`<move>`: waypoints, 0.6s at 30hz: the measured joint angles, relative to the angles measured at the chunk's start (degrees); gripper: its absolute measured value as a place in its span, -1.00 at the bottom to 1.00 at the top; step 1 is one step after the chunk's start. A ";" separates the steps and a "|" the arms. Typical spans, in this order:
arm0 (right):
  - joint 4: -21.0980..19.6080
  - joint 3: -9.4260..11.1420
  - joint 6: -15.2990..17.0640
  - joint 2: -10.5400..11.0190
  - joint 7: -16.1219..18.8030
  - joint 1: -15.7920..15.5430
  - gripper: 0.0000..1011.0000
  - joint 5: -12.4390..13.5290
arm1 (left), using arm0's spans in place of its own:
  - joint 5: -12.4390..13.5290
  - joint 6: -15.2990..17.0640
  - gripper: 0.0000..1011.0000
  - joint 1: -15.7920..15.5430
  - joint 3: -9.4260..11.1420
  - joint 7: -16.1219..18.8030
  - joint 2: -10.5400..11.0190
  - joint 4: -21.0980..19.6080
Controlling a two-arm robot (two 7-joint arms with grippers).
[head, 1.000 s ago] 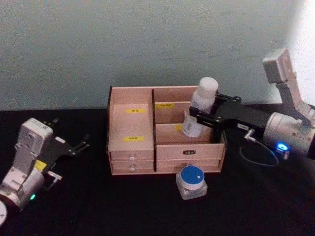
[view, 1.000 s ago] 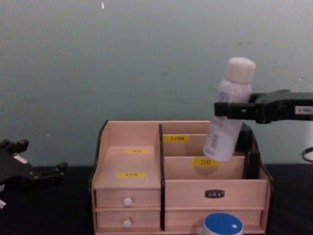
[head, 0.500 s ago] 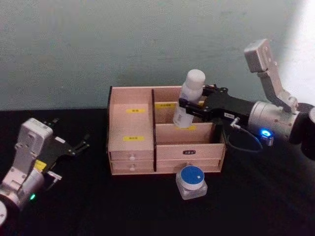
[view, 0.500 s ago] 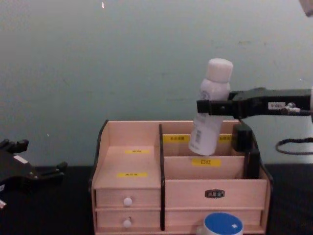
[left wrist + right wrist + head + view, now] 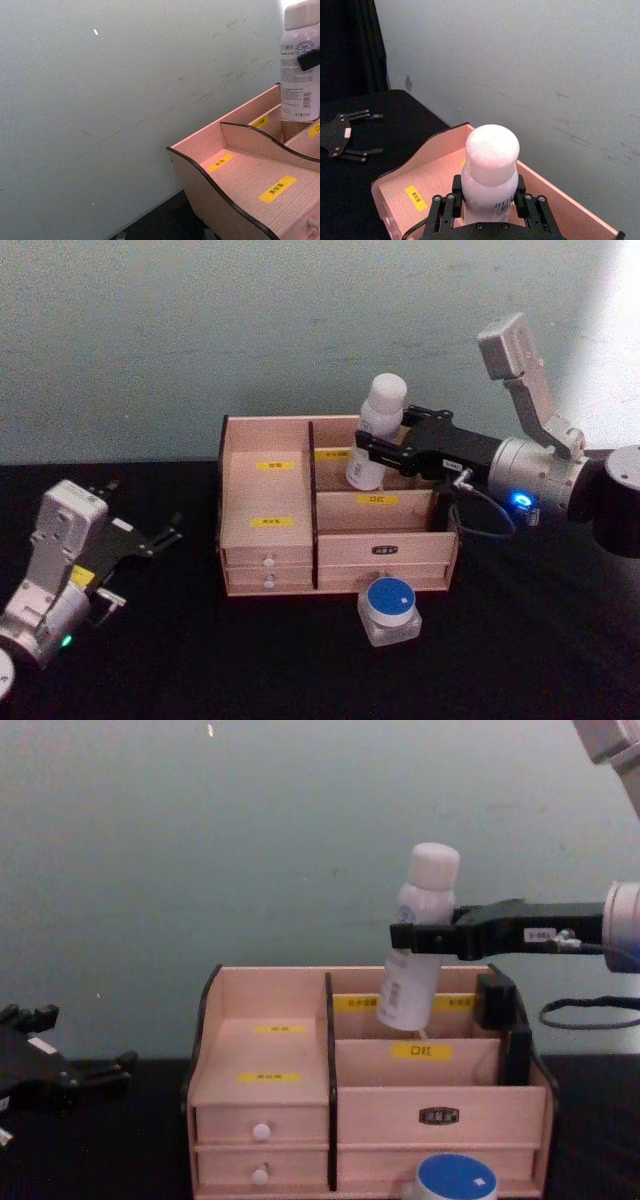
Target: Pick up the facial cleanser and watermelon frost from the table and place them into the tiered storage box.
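- Placement of the first item is the step in hand, as I read it. The right end effector (image 5: 372,450) is closed around the upper body of a white plastic bottle with a rounded white cap (image 5: 380,418).
- The bottle leans, cap toward the right. Its base hangs at the rim of the rear right compartment of the light wooden tiered storage box with black side edges and yellow labels (image 5: 345,545).
- I cannot tell whether the base is touching the compartment floor.
- I also cannot tell from its label whether this bottle is the cleanser or the watermelon frost.
- A small clear jar with a round blue lid (image 5: 389,608) sits on the table just in front of the box, near its right drawers. I take it to be the second item to fetch.
- The left end effector (image 5: 172,530) rests low on the left, well apart from the box, with its fingers spread and nothing between them.
- My next move would be to straighten the bottle and lower it between the back wall and the divider. I would let go only once it stands firm, since a tilted release could tip it.
- The black table (image 5: 520,640) carries everything.
- A plain pale blue-green wall (image 5: 200,330) stands close behind the box.
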 joint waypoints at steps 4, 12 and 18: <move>1.04 -0.04 -0.37 -0.66 -0.14 0.42 0.17 -0.44 | 0.00 0.00 0.98 0.00 0.00 0.00 0.00 0.00; 3.20 -0.09 -0.95 -2.19 -0.54 1.32 0.17 -1.56 | 0.00 0.00 0.98 0.00 0.00 0.00 0.00 0.00; 4.36 -0.09 -1.07 -2.98 -0.62 1.78 0.17 -2.32 | 0.00 0.00 0.98 0.00 0.00 0.00 0.00 0.00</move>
